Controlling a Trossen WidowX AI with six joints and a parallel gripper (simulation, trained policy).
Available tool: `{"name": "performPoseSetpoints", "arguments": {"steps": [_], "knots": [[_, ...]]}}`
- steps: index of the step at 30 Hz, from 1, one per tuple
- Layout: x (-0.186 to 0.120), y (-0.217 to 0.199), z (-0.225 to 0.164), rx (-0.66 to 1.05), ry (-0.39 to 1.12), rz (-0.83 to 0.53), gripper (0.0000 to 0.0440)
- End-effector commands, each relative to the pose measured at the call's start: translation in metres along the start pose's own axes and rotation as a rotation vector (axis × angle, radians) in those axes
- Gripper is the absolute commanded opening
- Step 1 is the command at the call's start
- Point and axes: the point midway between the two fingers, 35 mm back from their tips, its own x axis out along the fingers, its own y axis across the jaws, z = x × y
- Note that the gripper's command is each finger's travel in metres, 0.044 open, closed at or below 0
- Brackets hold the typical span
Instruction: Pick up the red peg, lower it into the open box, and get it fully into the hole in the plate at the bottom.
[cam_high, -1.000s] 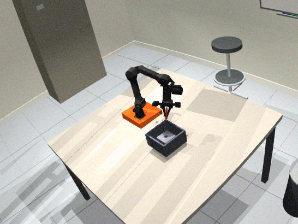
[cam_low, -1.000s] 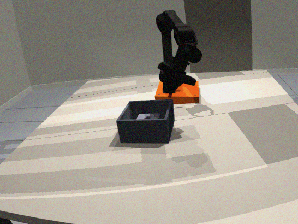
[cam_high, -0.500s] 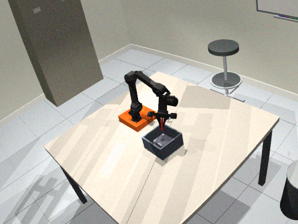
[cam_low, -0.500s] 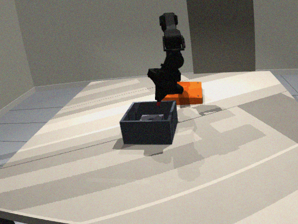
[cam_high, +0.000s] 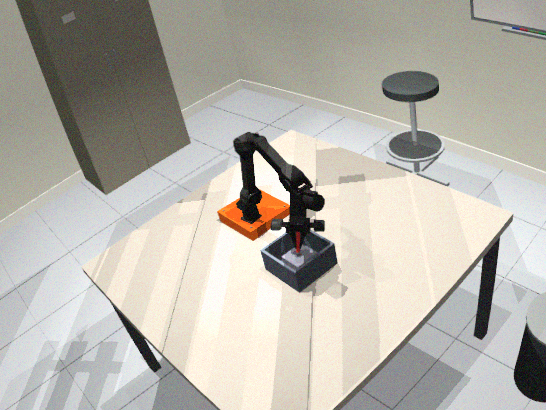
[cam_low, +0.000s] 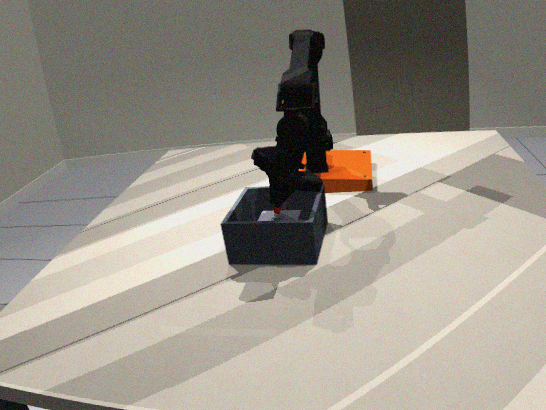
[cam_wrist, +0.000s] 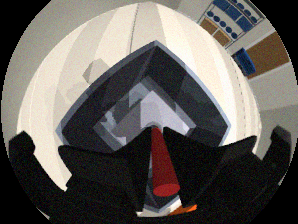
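Top view, arm: a black jointed arm (cam_high: 248, 170) (cam_low: 300, 70) rises from an orange base (cam_high: 231, 216) (cam_low: 355, 182), bends over and points down at the box.
Top view, pincer: the pincer (cam_high: 298, 244) (cam_low: 277, 202) (cam_wrist: 157, 130) is closed on the red peg (cam_high: 298, 242) (cam_low: 277, 210) (cam_wrist: 163, 165), its tips reaching down inside the box walls.
Top view, box: an open dark box (cam_high: 283, 271) (cam_low: 272, 245) (cam_wrist: 192, 75) stands on the pale desk (cam_high: 235, 320) (cam_low: 210, 345) (cam_wrist: 70, 45), near the orange base, with a light plate (cam_high: 291, 259) (cam_low: 295, 215) (cam_wrist: 162, 102) at its bottom.
Top view, room: a tall cabinet (cam_high: 107, 90) (cam_low: 410, 65) and a round-seated stool (cam_high: 410, 85) stand beyond the desk; part of a whiteboard (cam_high: 510, 10) shows at the upper right.
Top view, writing: a small pale label (cam_high: 68, 17) is on the cabinet; no lettering on it can be read.
Exterior view, peg: only a short red part shows below the pincer, over the plate; whether its lower end has entered the hole cannot be told.
Exterior view, markings: no brand is readable on the arm, base or box.
Wrist view, grip: the peg lies between the two dark fingers, its round red end toward the camera and its far end toward the plate.
Wrist view, background: shelving with blue bins (cam_wrist: 227, 9) and a brown panel (cam_wrist: 270, 54) show at the upper right, without legible writing.

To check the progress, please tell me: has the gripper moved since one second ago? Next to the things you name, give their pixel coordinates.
Yes: the gripper (cam_high: 298, 247) (cam_low: 276, 204) (cam_wrist: 157, 130) went from behind the open box (cam_high: 281, 268) (cam_low: 272, 244) (cam_wrist: 192, 75) into it.
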Motion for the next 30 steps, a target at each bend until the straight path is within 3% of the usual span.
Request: {"name": "performPoseSetpoints", "arguments": {"steps": [1, 7, 12, 22, 30], "knots": [[0.013, 0.001, -0.003, -0.039, 0.033, 0.006, 0.0014], [0.031, 0.002, -0.005, -0.077, 0.085, 0.012, 0.0152], [0.031, 0.004, 0.007, -0.121, 0.083, 0.026, 0.0175], [0.022, 0.028, 0.027, -0.133, 0.125, 0.092, 0.0437], [0.005, 0.054, 0.046, -0.153, 0.143, 0.176, 0.0440]]}}
